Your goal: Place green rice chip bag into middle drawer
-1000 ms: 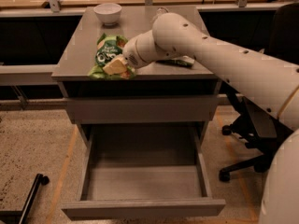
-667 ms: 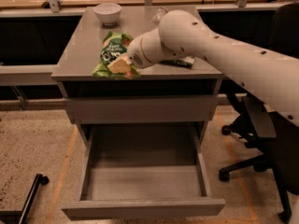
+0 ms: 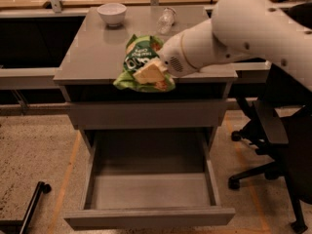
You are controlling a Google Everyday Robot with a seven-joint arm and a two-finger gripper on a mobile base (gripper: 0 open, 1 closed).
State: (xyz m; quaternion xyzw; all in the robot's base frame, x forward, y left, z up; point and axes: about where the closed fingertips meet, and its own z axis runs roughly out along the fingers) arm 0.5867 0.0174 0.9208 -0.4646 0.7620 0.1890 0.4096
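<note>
The green rice chip bag (image 3: 140, 62) is a crinkly light-green pouch with a round dark-green logo. It hangs at the front edge of the grey cabinet top (image 3: 92, 57), partly over the edge. My gripper (image 3: 150, 73), at the end of the white arm (image 3: 234, 33) reaching in from the right, is shut on the bag, with a beige finger (image 3: 146, 73) lying across its front. The middle drawer (image 3: 151, 191) is pulled wide open below, its grey floor bare. The bag is above the drawer's back part.
A white bowl (image 3: 111, 12) and a clear plastic bottle lying on its side (image 3: 166, 19) sit at the back of the cabinet top. The top drawer front (image 3: 146, 113) is shut. A black office chair (image 3: 273, 140) stands at the right. A black wheeled leg (image 3: 34, 204) is at the lower left.
The gripper has carried the bag right and forward, from the middle-left of the cabinet top to its front edge. The view has not moved.
</note>
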